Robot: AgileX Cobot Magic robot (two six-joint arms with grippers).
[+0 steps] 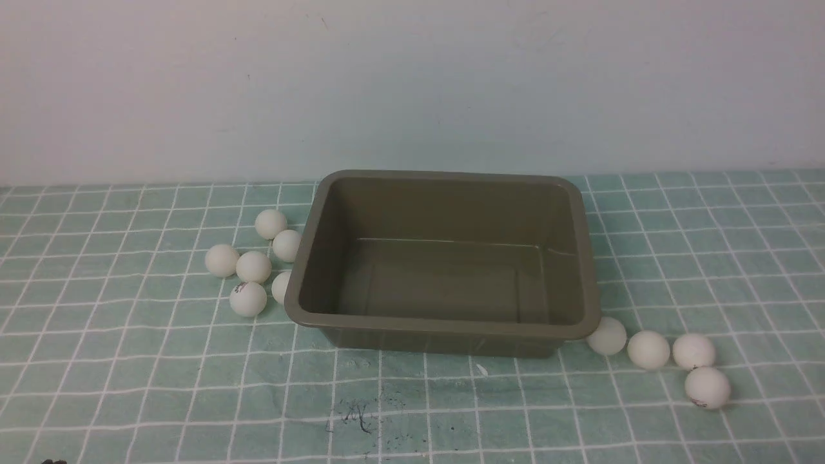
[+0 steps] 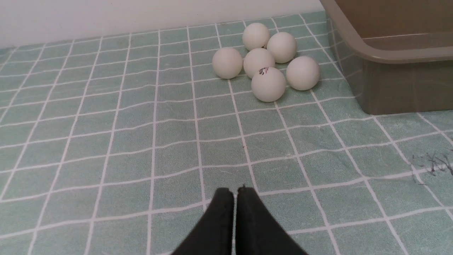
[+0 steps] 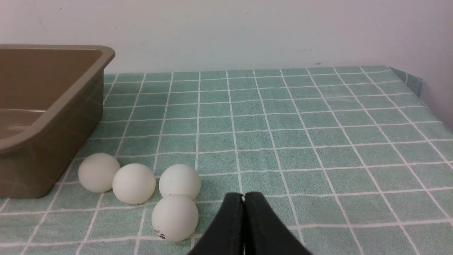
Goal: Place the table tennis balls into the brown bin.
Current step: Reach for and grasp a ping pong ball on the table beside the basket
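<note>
We are seeing the brown bin (image 1: 445,340) sitting at the centre of the front view, on a pale green tablecloth (image 1: 129,361) crossed by a white grid. It is showing as an olive-brown rectangular plastic tub with rounded corners, a rolled rim and walls sloping in toward a smooth floor, and it is the largest thing in the frame.

The table tennis balls (image 1: 253,267) are all lying on the cloth outside it. We are counting ten matte white spheres, each far smaller than the tub. Six are clustering left of centre, just beside the bin's left wall. Among them a half-hidden ball (image 1: 281,287) is sitting partly behind the bin's near left corner, and a printed ball (image 1: 248,298) is carrying a small dark and reddish logo. Four more are lying at the lower right. Three are forming a row leading away from the bin's near right corner, and a marked ball (image 1: 707,387) is resting just in front of the row's far end.

A dark scribble (image 1: 354,415) is marking the cloth at lower centre.

The left gripper (image 2: 236,191) is pointing toward the six-ball cluster from well apart, its black fingers pressed together on nothing. The right gripper (image 3: 244,195) is hovering well apart from the group of four, likewise pressed together and gripping nothing.
</note>
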